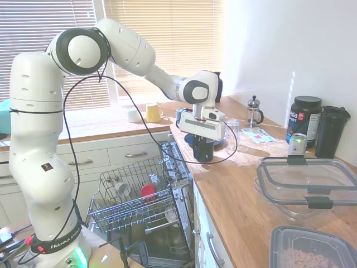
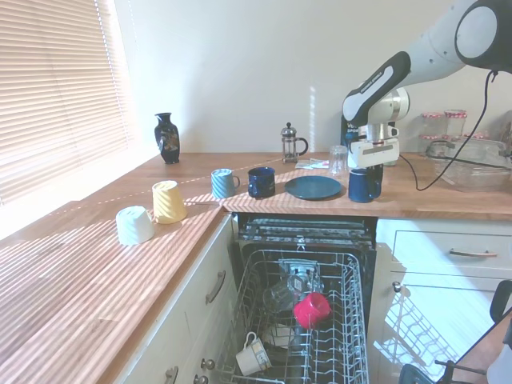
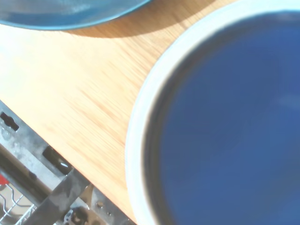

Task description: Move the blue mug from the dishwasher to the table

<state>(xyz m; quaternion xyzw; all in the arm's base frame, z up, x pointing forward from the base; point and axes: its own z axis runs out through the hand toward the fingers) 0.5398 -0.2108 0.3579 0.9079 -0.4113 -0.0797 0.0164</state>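
I count on tabletop: mugs 5 (image 2: 365, 185) | plate 1 (image 2: 314, 187) | vase 1 (image 2: 166, 138) | French press 1 (image 2: 293, 145) | glass 1 (image 2: 339, 160)

Blue plate (image 2: 314, 187) crowds blue mug (image 2: 364, 185); table (image 2: 448, 200) beyond holds French press, glass and packet.

Sunlit window blinds (image 2: 60, 96) (slats closed), plain white wall (image 2: 240, 64), white drawers (image 1: 106, 159).
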